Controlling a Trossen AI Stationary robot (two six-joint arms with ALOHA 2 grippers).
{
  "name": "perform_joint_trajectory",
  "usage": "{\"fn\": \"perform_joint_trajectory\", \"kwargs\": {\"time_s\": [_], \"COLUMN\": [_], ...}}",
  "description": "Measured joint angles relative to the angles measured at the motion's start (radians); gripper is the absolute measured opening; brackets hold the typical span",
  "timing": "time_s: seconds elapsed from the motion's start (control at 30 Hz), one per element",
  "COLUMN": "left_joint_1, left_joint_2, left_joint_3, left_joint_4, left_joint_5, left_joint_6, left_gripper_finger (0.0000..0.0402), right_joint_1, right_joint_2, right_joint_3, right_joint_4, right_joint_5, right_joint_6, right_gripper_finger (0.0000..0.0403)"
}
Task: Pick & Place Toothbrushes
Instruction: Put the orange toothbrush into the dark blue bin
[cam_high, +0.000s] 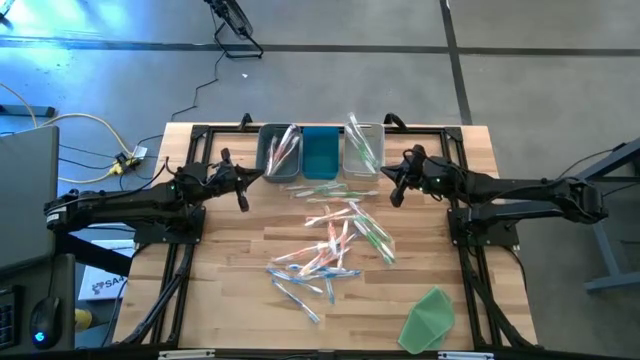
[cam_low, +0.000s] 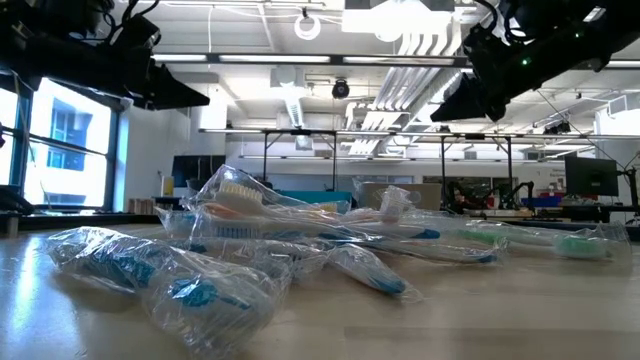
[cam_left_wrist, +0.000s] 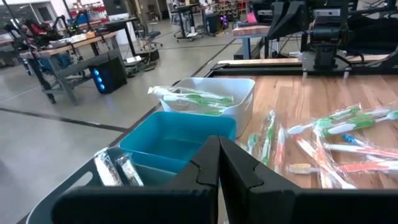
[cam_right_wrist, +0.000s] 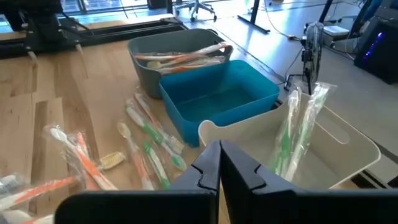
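Many wrapped toothbrushes (cam_high: 335, 243) in pink, blue and green lie loose on the middle of the wooden table (cam_high: 230, 290), seen close up in the low view (cam_low: 300, 225). Three bins stand at the far edge. The grey bin (cam_right_wrist: 180, 68) holds pink and orange toothbrushes. The blue bin (cam_right_wrist: 217, 99) shows none. In the white bin (cam_right_wrist: 336, 146), green toothbrushes (cam_right_wrist: 289, 134) lean against the wall. My left gripper (cam_high: 243, 198) hangs shut above the table near the grey bin. My right gripper (cam_high: 397, 193) hangs shut near the white bin. Both hold nothing.
A flat green cloth-like sheet (cam_high: 430, 318) lies at the table's near right corner. Black frame rails (cam_high: 470, 270) run along both sides of the table. Bare wood lies between the loose pile and the left rail.
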Motion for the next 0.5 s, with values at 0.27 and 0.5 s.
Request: {"fn": "perform_joint_trajectory", "kwargs": {"time_s": [0.27,0.5], "left_joint_1": [0.0,0.0], "left_joint_2": [0.0,0.0], "left_joint_3": [0.0,0.0], "left_joint_4": [0.0,-0.006], "left_joint_5": [0.004,0.004], "left_joint_6": [-0.006,-0.039], "left_gripper_finger": [0.0,0.0], "right_joint_1": [-0.021,-0.067], "right_joint_2": [0.0,0.0], "right_joint_3": [0.0,-0.001], "right_joint_4": [0.004,0.057], "right_joint_5": [0.008,-0.112], "right_joint_6": [-0.025,0.027], "right_gripper_finger": [0.0002,0.0002]}}
